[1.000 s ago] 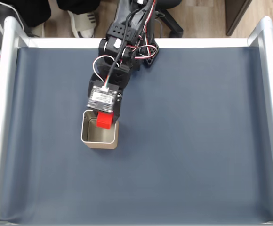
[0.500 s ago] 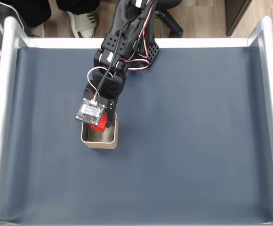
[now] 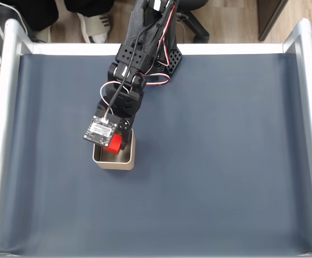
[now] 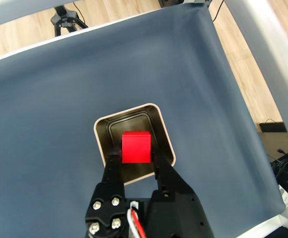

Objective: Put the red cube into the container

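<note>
The red cube (image 4: 135, 147) is pinched between my black fingers and hangs right over the opening of the container (image 4: 156, 121), a square silver-beige tin with a rolled rim. In the fixed view the cube (image 3: 114, 142) peeks out below the wrist camera board, above the tin (image 3: 125, 160). My gripper (image 4: 136, 159) is shut on the cube's two sides; in the fixed view the gripper (image 3: 114, 144) sits over the tin's upper half. The tin's inside looks dark and holds nothing that I can see.
A dark blue mat (image 3: 215, 161) covers the table, framed by white rails (image 3: 5, 134) at the left, top and right. Beyond the top rail stand a chair base (image 3: 196, 21) and a person's shoe (image 3: 94, 24). Cables (image 4: 283, 163) lie on the floor past the right rail.
The arm has shifted the gripper and cube slightly left and down in the fixed view, further over the tin's opening. The cube stays gripped.
</note>
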`<action>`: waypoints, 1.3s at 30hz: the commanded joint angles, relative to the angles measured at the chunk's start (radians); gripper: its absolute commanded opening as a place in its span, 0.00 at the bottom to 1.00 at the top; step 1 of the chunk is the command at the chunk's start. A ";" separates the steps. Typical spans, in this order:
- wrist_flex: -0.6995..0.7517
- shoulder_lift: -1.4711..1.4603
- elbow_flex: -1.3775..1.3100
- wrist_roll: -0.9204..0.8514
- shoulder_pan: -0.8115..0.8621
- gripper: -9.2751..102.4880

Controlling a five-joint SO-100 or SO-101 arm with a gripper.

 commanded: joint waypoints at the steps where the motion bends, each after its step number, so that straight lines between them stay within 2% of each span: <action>1: -0.025 0.003 -0.008 0.011 0.008 0.08; 9: -0.052 0.005 0.005 0.017 0.006 0.11; 16: -0.077 0.005 0.011 0.035 0.000 0.20; 26: -0.089 0.011 0.028 0.055 0.000 0.28; 39: -0.112 0.018 0.037 0.077 0.000 0.31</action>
